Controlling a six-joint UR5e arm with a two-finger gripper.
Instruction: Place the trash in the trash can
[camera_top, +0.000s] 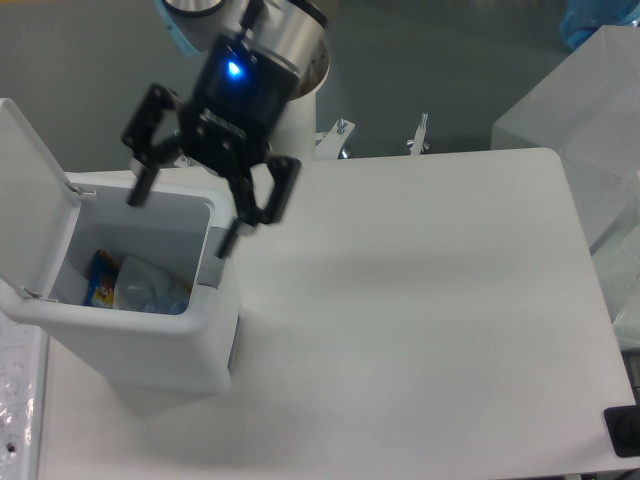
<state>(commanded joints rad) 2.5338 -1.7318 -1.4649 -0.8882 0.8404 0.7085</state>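
Clear plastic bottle (140, 288) lay inside the trash can (150, 350), lower left.
Gripper (182, 218) hung above it, fingers spread, empty; tissue probably underneath.

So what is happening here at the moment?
A robot arm is clearing trash into the bin at the table's left side. Its tool hangs open and empty above the bin, whose lid stands open. The bottle lies inside at the bottom, next to a colourful wrapper. No trash shows on the table.
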